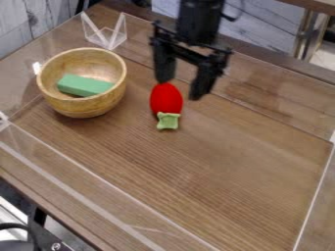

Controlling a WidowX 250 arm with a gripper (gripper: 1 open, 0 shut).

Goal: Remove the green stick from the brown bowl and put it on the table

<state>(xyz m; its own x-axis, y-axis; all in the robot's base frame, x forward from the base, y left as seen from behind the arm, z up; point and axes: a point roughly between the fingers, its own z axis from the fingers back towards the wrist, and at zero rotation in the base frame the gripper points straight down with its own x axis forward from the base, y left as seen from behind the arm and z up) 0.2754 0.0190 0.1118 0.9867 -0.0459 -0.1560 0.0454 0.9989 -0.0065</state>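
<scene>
The green stick (84, 86) lies inside the brown bowl (82, 82), which stands on the table (222, 167) at the left. My gripper (182, 84) hangs open, pointing down, to the right of the bowl and just above a red strawberry-like toy (164, 100). Its two dark fingers (163, 65) straddle the space over the toy. Nothing is held between them. The gripper is well apart from the bowl and the stick.
The red toy with a small green stem (169, 122) lies on the wood right of the bowl. Clear acrylic walls (105, 34) run along the table edges, with a folded corner piece behind the bowl.
</scene>
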